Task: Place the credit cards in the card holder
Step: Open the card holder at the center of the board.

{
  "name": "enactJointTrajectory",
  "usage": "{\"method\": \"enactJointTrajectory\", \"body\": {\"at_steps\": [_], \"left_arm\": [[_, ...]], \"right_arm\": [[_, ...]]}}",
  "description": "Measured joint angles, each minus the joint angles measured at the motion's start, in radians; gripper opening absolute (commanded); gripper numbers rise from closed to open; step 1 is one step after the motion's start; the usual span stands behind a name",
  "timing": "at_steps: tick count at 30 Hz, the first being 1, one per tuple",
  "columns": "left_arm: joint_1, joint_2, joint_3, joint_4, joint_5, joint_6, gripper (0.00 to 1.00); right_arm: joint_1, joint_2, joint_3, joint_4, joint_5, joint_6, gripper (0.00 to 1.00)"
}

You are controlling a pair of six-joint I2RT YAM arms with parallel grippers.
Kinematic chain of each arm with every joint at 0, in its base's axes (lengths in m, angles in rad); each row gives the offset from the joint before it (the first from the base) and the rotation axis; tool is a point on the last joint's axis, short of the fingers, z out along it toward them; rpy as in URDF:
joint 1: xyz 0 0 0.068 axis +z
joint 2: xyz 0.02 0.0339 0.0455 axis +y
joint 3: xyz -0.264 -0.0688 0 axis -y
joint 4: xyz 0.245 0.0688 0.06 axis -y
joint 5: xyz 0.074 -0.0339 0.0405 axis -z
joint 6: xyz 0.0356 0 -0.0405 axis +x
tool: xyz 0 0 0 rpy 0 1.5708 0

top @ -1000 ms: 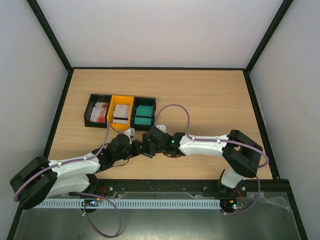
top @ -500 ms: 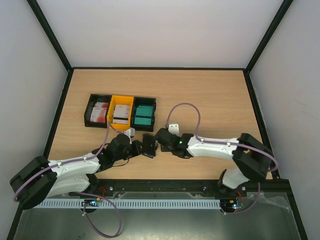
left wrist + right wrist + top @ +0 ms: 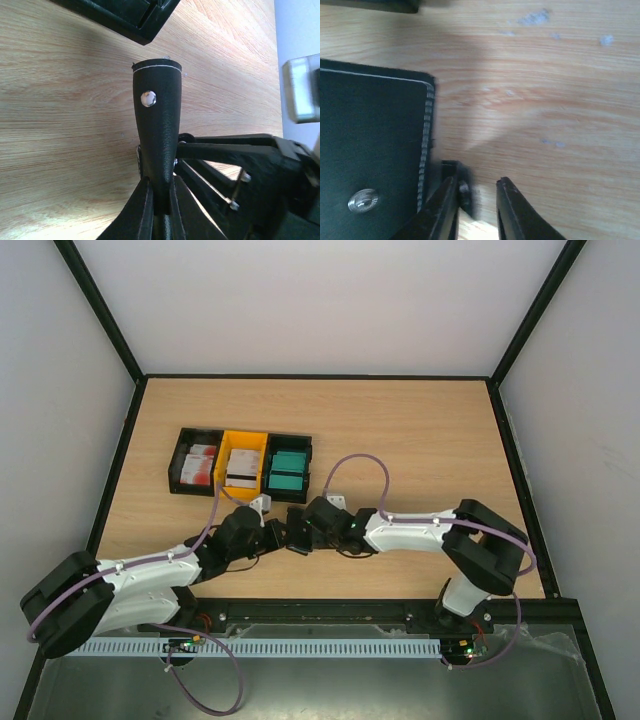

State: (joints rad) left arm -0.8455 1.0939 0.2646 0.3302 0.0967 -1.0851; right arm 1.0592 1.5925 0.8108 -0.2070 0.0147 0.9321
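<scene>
On your table [image 3: 420,440], in front of the three bins [image 3: 244,436], your left gripper [image 3: 161,197] is clamped on the holder [image 3: 156,125] by its edge, your right gripper [image 3: 477,190] sits beside it, jaws parted over bare wood, and the cards [image 3: 288,472] lie in the bins

Both arms reach low over the bench [image 3: 420,440] and meet near its front middle. The left arm [image 3: 150,575] stretches from its base at lower left, forearm angled up and to the right. The left hand [image 3: 160,182] is clamped tight on the card holder [image 3: 156,115]. The right arm [image 3: 420,532] folds sharply at the elbow near the right edge and runs leftward, wrist pitched down. The right hand [image 3: 476,180] has its fingers [image 3: 512,210] parted by a narrow gap, gripping nothing.
</scene>
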Motion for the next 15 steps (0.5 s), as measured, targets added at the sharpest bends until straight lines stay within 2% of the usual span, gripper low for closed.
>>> {"method": "enactJointTrajectory", "body": {"at_steps": [11,13,15], "left_arm": [[0.0,0.019,0.0,0.003,0.0,-0.008,0.04],[0.0,0.021,0.0,0.002,-0.001,-0.011,0.06],[0.0,0.021,0.0,0.002,-0.002,-0.014,0.1]], "right_arm": [[0.0,0.083,0.034,0.009,-0.007,-0.018,0.24],[0.0,0.085,0.034,0.018,-0.011,-0.023,0.18],[0.0,0.089,0.034,0.027,-0.014,-0.029,0.05]]}}
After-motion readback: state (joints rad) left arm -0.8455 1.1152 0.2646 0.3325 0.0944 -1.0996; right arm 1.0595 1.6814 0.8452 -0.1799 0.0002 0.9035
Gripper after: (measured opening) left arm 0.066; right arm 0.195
